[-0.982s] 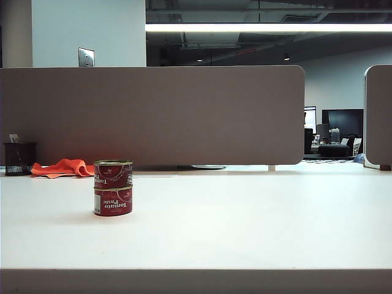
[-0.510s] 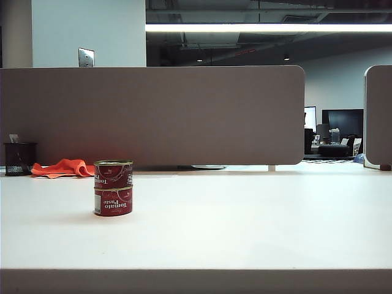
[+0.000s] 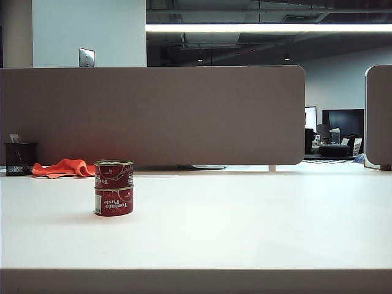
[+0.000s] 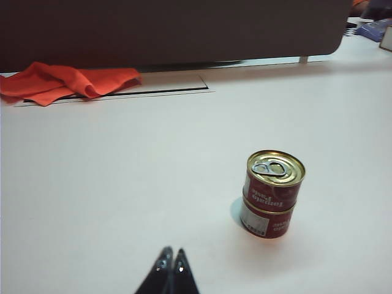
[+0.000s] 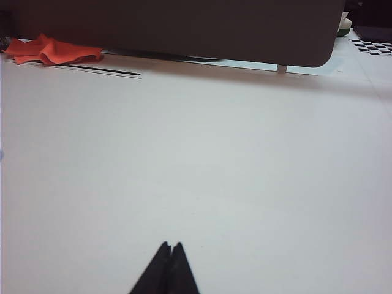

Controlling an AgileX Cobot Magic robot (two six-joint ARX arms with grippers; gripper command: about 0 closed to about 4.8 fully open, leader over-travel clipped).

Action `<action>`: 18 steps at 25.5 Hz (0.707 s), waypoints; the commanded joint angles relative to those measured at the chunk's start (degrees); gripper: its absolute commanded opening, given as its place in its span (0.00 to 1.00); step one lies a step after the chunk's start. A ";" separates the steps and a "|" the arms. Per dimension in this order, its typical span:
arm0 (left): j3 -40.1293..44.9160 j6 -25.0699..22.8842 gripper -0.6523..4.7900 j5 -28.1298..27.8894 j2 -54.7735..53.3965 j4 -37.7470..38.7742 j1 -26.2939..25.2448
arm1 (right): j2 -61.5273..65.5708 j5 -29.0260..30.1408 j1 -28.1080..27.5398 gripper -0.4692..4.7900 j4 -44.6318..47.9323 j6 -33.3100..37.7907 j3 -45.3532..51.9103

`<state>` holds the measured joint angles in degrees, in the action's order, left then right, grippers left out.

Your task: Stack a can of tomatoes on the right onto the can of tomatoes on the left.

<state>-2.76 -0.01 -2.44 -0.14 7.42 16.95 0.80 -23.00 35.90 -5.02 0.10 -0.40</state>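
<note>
Two red tomato paste cans stand stacked on the left of the white table: the upper can (image 3: 113, 173) sits squarely on the lower can (image 3: 114, 201). The left wrist view shows the upper can (image 4: 275, 181) with its gold pull-tab lid and the lower can (image 4: 266, 220) beneath it. My left gripper (image 4: 171, 252) is shut and empty, well back from the stack. My right gripper (image 5: 170, 245) is shut and empty over bare table, with no can in its view. Neither arm appears in the exterior view.
An orange cloth (image 3: 61, 167) lies at the back left beside a black mesh pen cup (image 3: 19, 158). A grey partition (image 3: 153, 113) walls the table's far edge. The table's front edge (image 3: 196, 270) runs across the exterior view.
Nothing has visibly moved in the exterior view; the stacked cans stand as before and no arm enters the view.
</note>
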 commanded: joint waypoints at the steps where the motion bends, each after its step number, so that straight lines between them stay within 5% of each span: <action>1: 0.07 -0.44 0.11 1.27 -0.02 -1.75 -0.13 | 0.02 -1.49 0.07 0.09 0.98 0.04 0.31; 11: -0.79 -1.55 0.11 1.97 -0.02 -4.09 -0.26 | 0.02 -1.51 0.07 0.09 0.76 0.04 0.31; 18: -0.76 -1.49 0.11 2.08 -0.02 2.97 -0.22 | 0.02 -1.51 0.07 0.09 0.76 0.04 0.31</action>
<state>-3.36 -1.45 -0.45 -0.14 9.08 16.64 0.80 -24.25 35.92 -5.06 0.10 -0.40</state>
